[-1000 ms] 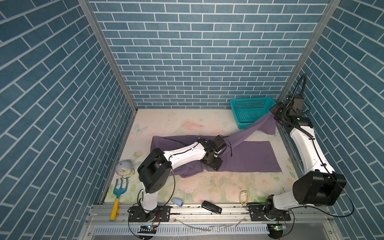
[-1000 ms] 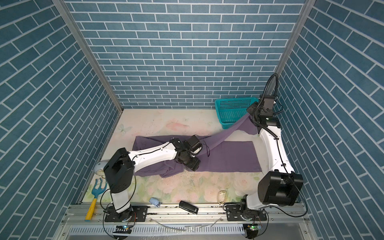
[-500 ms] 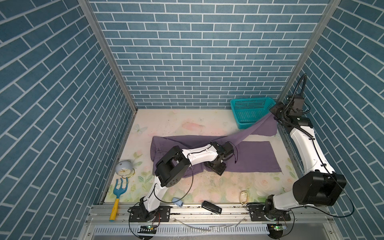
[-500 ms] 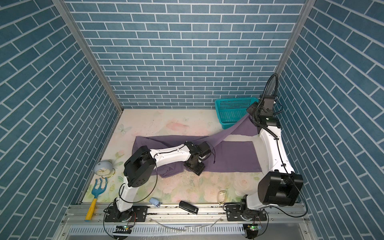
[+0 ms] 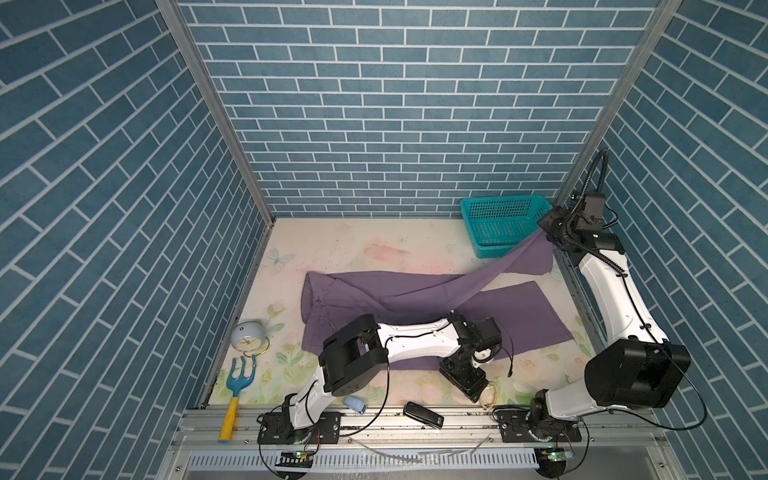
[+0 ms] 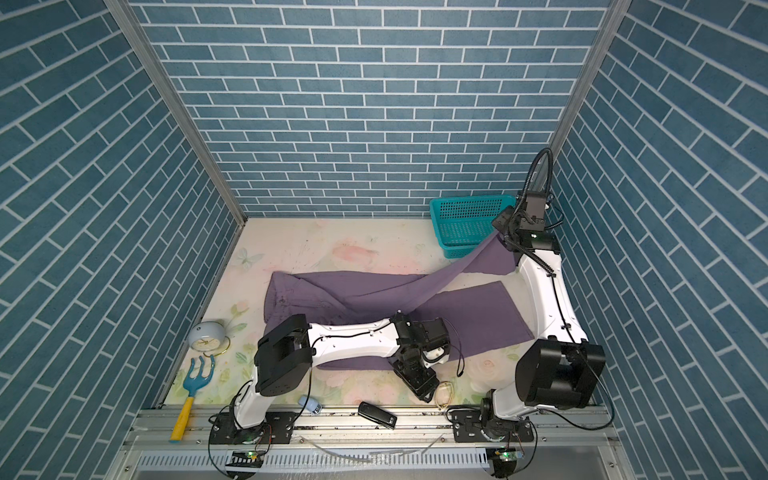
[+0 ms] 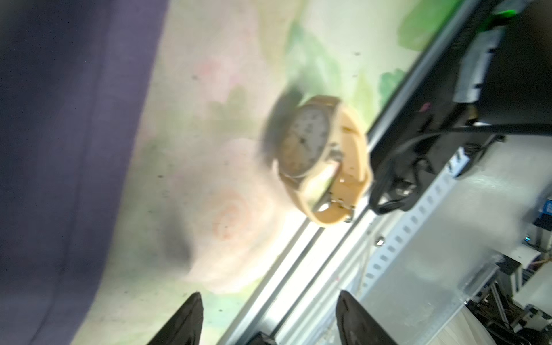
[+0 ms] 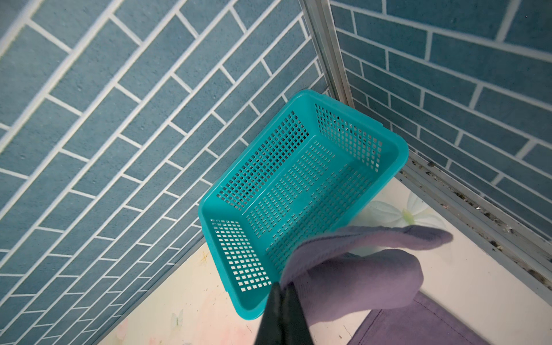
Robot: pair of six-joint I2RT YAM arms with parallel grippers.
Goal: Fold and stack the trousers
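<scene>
The purple trousers (image 5: 395,291) (image 6: 353,293) lie spread across the flowered mat, waist to the left. One leg lies flat. The other leg rises to the back right corner, where my right gripper (image 5: 547,236) (image 6: 500,235) holds its hem beside the teal basket. In the right wrist view the right gripper (image 8: 282,288) is shut on the folded hem of the trousers (image 8: 358,268). My left gripper (image 5: 478,392) (image 6: 423,394) is low at the mat's front edge, off the cloth. In the left wrist view the left gripper (image 7: 270,294) is open and empty, with the trousers (image 7: 59,149) blurred to one side.
The teal basket (image 5: 498,200) (image 6: 465,200) (image 8: 203,215) stands empty in the back right corner. A tan wristwatch (image 5: 489,394) (image 6: 444,392) (image 7: 316,155) lies just ahead of the left gripper. A small clock (image 5: 249,337), blue garden fork (image 5: 237,376), toy car (image 5: 355,404) and black remote (image 5: 423,414) lie along the left and front.
My left arm has swung off the middle of the trousers toward the front edge, its gripper now over bare mat by the watch. The right gripper still holds the raised leg in place.
</scene>
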